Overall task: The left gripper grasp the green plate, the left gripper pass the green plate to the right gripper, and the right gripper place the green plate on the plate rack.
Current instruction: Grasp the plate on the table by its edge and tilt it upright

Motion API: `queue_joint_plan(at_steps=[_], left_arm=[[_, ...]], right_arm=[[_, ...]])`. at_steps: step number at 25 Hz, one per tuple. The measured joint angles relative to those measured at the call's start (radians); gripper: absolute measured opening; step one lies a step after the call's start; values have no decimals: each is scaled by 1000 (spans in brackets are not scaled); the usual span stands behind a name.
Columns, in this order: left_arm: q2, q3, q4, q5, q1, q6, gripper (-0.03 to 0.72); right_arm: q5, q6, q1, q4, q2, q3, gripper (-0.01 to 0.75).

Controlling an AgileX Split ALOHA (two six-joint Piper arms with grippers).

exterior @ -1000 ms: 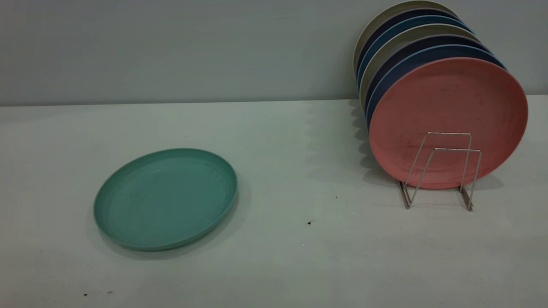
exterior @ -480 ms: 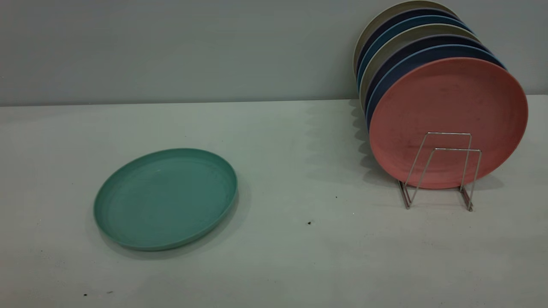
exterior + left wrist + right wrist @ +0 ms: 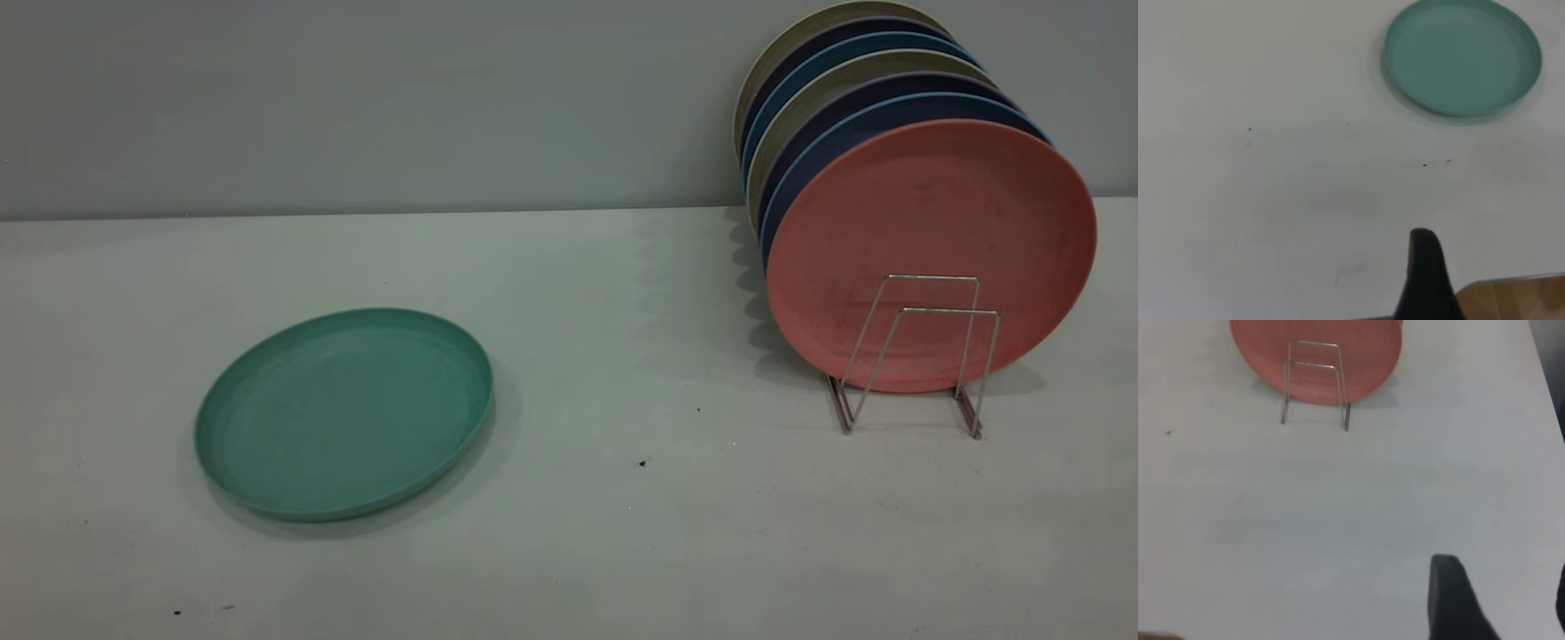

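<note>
The green plate (image 3: pixel 343 412) is shown lying flat on the white table (image 3: pixel 622 533), rim up, at the exterior view's left side. Nothing is touching it. In the left wrist view the same plate (image 3: pixel 1463 57) is seen well ahead of the left gripper (image 3: pixel 1426 280), of which only one black tapering finger is visible, held above bare table near the table's wooden edge (image 3: pixel 1518 300). The second finger is not shown, but this gripper is spread wide. Nothing is seen held by it.

The plate rack (image 3: pixel 916 356), a thin silver wire frame with squared upright loops, is seen at the exterior view's right side. A salmon-pink plate (image 3: pixel 929 222) is stood on edge in it, with the two front loops bare in front of that plate. Behind the pink plate a row of further plates (image 3: pixel 853 98) in dark blue, blue and beige is stood on edge.

In the right wrist view the rack (image 3: pixel 1315 383) and pink plate (image 3: pixel 1315 333) are seen well ahead of the right gripper (image 3: pixel 1501 603). One dark finger is shown in full and a sliver of the other at the picture's border, with a wide gap between them, so this gripper is spread and empty. The green plate and the rack are set well apart.
</note>
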Motion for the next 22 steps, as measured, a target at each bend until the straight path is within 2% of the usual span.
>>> queue_joint_plan(at_steps=[10,16,22], left_arm=[[0,-2,-1,-8,0,3,536],[88,-18,-5,-149,0,-24,529],[431,-27,11,-258,0,-38,526]], right_arm=[[-10,-32,0,1,8,-10,388],[-136,-37,0,19,148,-23,388],[-269,-62,0,105,329,-23,388]])
